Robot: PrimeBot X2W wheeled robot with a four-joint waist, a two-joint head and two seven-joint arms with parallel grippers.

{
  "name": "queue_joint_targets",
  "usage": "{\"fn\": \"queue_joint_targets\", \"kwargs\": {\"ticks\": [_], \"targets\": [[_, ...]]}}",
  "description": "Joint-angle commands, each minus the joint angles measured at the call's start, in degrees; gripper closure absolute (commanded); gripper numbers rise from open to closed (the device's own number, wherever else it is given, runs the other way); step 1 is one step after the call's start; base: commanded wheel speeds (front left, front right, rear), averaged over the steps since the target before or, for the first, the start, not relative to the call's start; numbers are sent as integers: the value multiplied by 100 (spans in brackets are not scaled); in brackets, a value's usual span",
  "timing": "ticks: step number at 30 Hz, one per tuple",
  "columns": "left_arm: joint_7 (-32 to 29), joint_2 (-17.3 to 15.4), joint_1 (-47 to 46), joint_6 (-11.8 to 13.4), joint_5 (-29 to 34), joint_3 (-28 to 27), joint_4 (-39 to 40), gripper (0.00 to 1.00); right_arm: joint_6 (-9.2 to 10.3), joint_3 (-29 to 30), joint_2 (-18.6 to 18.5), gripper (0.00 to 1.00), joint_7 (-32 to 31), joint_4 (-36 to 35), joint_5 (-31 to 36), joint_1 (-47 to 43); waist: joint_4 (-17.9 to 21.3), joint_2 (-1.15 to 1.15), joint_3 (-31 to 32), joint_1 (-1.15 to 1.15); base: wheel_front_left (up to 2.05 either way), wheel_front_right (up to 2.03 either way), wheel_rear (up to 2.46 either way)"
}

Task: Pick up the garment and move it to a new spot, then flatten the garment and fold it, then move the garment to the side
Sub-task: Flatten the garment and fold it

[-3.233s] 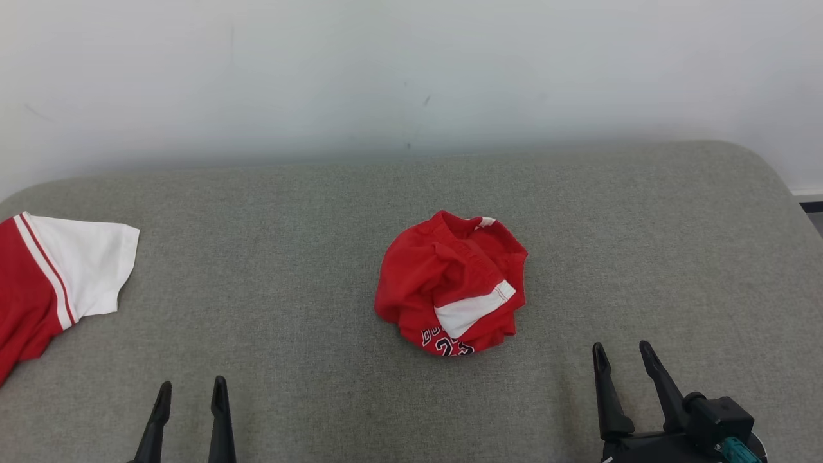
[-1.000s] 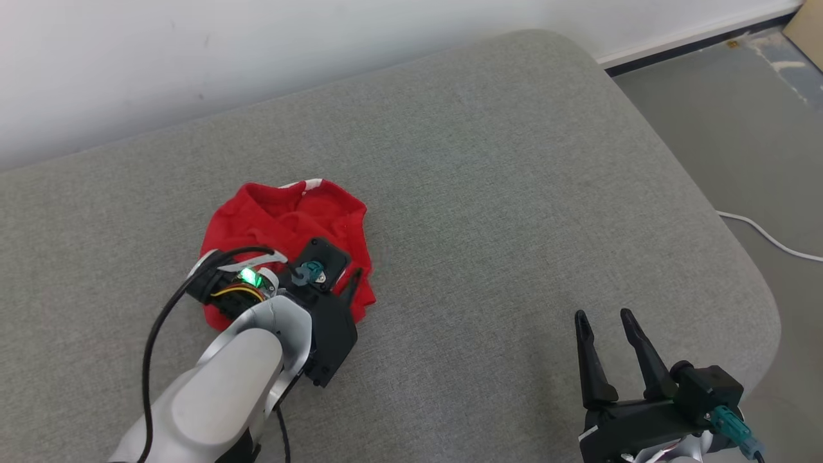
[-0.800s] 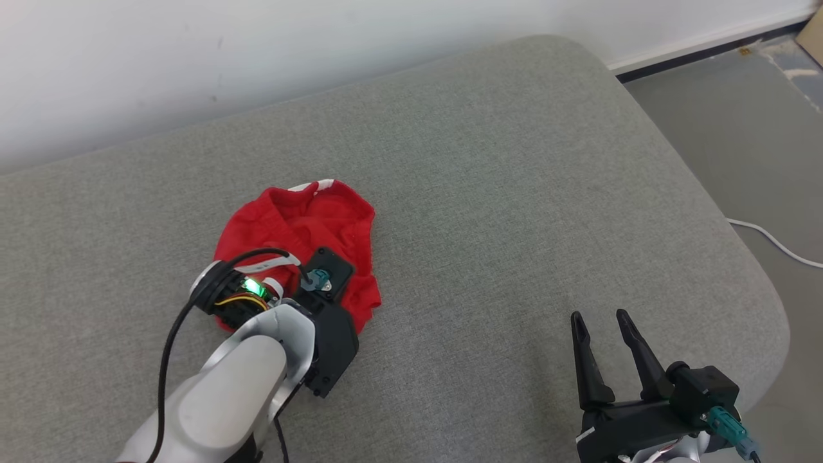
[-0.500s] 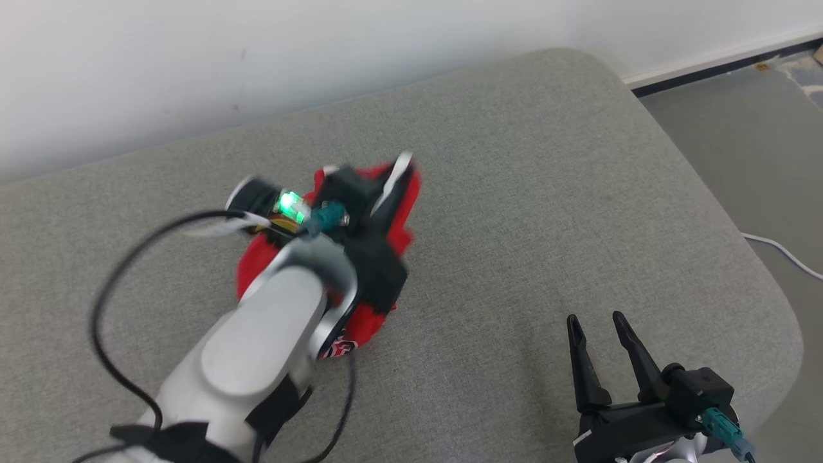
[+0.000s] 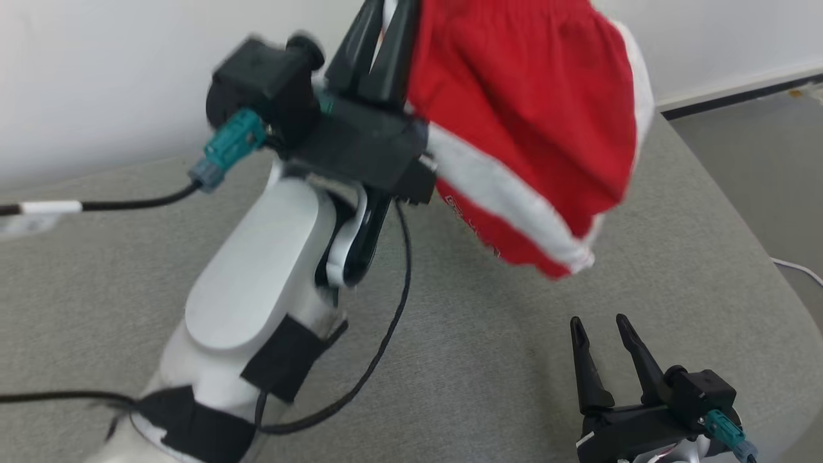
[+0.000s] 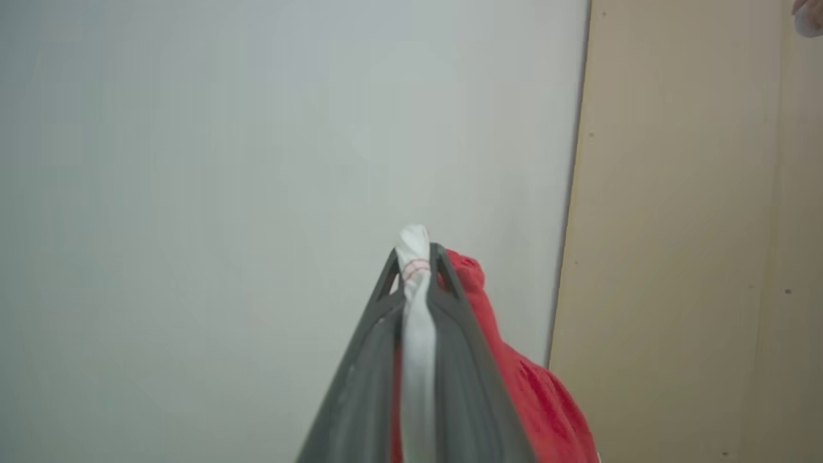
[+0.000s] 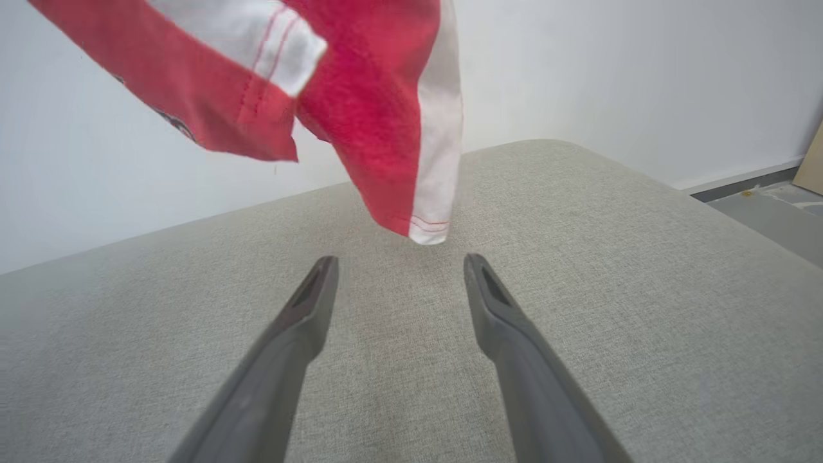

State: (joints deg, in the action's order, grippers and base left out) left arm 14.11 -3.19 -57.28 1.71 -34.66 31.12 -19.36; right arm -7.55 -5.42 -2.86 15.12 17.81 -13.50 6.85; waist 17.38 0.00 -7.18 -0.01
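L gripper [image 6: 416,257]: fingers pinching Garment [image 5: 527,116] by its white hem, thin bite.
Garment pos: airborne, 1 o'clock in head view, above cushion [image 5: 501,360].
R gripper [image 5: 598,321]: fingers spread, empty, 5 o'clock.
Risk: hem may slip out on a fast swing; cloth would drop bunched.

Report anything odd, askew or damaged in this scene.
Nothing stands out. The garment hangs crumpled from the left pincer, pinched at a white hem, clear of the cushion; the right pincer sits open and empty.
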Motion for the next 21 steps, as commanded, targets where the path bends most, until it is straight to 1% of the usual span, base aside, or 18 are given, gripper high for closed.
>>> {"fn": "queue_joint_targets", "kwargs": {"ticks": [1,4,7,8,9,10,13,17,21], "targets": [[-40,-46,426,171,-111,-69,-127,100,12,16,-3,0,1,-17,38,-79,-225,0,-4,1,0,0,0],[-17,-207,1077,409,-323,-314,-331,100,12,15,-2,0,1,-40,41,-84,-441,0,-53,1,0,0,0],[51,-423,1904,532,-507,-542,-568,100,12,4,-4,0,2,-69,55,-37,-653,0,-105,1,0,0,0],[70,-480,2165,538,-576,-635,-627,100,12,12,-3,0,1,-76,62,-20,-722,0,-124,1,0,0,0],[70,-480,2165,538,-576,-635,-627,100,12,12,-3,0,1,-76,62,-20,-722,0,-124,1,0,0,0],[88,-551,2416,568,-613,-755,-672,100,12,10,-3,0,2,-81,74,-3,-790,0,-134,1,0,0,0],[115,-665,3109,542,-619,-1103,-589,100,12,47,-5,0,2,-87,131,5,-1005,0,-149,1,0,0,0],[109,-643,3989,434,-489,-1525,-196,100,12,56,-3,0,2,-70,175,16,-1253,0,-152,1,0,0,0],[111,-567,4655,411,-409,-1611,27,100,12,63,-3,0,2,-53,199,31,-1435,0,-140,1,0,0,0]]}}
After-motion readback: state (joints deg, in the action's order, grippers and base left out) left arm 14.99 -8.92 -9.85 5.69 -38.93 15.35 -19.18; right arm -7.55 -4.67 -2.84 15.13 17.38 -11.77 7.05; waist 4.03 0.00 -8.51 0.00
